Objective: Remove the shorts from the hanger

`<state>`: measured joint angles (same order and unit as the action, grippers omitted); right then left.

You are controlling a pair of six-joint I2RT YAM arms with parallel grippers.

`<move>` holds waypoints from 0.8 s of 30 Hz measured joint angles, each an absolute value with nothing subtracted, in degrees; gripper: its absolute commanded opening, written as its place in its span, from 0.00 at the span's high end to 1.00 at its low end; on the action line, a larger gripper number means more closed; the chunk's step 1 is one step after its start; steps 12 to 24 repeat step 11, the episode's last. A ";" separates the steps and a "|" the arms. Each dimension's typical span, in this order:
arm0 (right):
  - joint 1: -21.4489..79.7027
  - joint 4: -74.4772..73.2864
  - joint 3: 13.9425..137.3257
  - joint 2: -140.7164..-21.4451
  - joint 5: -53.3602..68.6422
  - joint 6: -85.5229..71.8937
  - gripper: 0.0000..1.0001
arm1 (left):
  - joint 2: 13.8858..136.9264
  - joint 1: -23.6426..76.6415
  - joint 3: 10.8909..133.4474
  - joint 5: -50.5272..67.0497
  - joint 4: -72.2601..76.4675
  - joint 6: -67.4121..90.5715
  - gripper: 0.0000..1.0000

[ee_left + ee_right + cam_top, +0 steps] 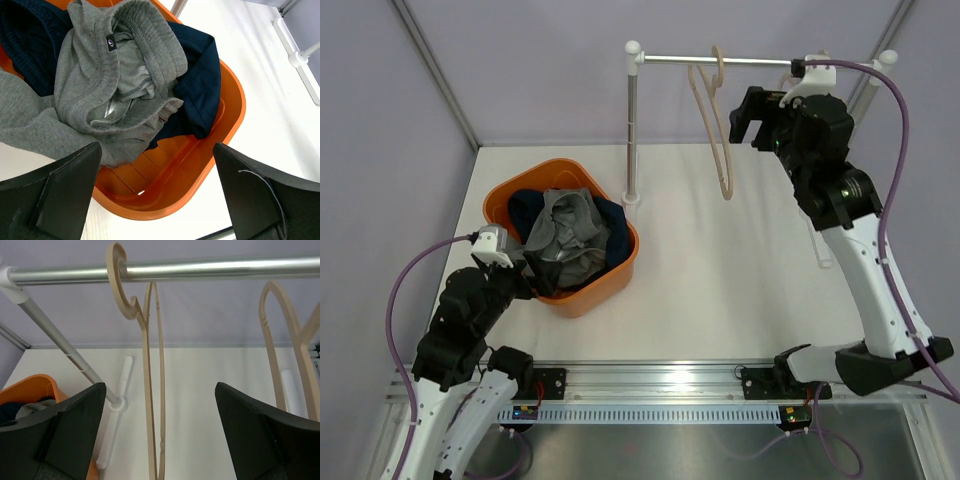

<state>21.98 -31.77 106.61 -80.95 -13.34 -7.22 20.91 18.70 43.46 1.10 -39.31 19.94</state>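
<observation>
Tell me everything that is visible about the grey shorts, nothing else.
The grey shorts are mid-grey, soft knitted-looking cloth with a ribbed waistband, a small dark label and a paler inside. They lie limp and crumpled in the orange tub, on top of the navy shorts. One fold seems to hang over the tub's rim.
</observation>
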 measured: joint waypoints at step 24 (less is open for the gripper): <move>21.96 -29.56 78.46 -56.66 -15.44 -13.34 0.01 | 21.10 18.70 43.46 1.58 -39.29 19.94 0.01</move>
